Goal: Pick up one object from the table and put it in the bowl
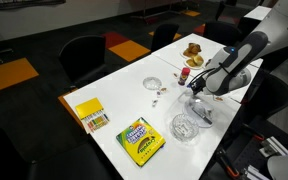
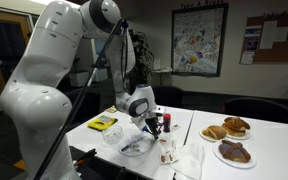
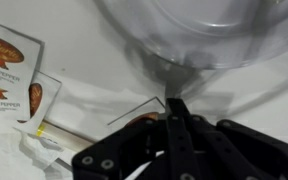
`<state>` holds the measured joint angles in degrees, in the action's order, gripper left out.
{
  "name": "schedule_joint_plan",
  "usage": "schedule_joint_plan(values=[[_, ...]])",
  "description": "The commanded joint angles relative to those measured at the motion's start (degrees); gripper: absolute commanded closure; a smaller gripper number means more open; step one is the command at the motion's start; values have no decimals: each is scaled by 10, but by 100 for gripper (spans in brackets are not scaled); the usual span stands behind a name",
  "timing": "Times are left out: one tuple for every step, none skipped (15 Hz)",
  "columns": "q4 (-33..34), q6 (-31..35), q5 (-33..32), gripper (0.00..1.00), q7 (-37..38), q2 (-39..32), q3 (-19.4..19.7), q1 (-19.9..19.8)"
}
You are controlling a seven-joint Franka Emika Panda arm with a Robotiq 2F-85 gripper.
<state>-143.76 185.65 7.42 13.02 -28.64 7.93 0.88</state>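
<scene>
While the gripper (image 3: 174,108) hung just beside the clear plate, its jaws looked pressed together w/ nothing clearly held; couldn't confirm. The bowl sat near the crayon box (image 1: 141,140), apparently empty. Pick & drop prob. both left.

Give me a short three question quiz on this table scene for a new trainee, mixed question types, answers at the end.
1. True or false: the glass bowl stands right next to the crayon box.
2. Which food is in view? A pastries, B apples, C bananas.
3. Fill in: the flat box lying beyond the crayon box is mainly ___ in colour.

Key: 1 true; 2 A; 3 yellow.
</scene>
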Motion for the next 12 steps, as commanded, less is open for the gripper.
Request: schedule_joint_plan(values=[[-17, 0, 19, 100, -3, 15, 38, 56], [-19, -2, 22, 100, -1, 16, 49, 69], [-23, -8, 29, 74, 5, 20, 62, 83], [-25, -8, 35, 72, 8, 21, 72, 93], [-30, -7, 44, 67, 15, 23, 82, 99], [-33, -2, 51, 59, 19, 22, 89, 104], [-36, -1, 58, 53, 24, 22, 96, 106], [-38, 4, 63, 45, 26, 20, 100, 105], [-39, 13, 65, 39, 24, 18, 104, 102], [-37, 29, 64, 31, 20, 12, 106, 99], [-31, 32, 59, 25, 11, 13, 100, 85], [-27, 38, 58, 17, 7, 12, 100, 80]])
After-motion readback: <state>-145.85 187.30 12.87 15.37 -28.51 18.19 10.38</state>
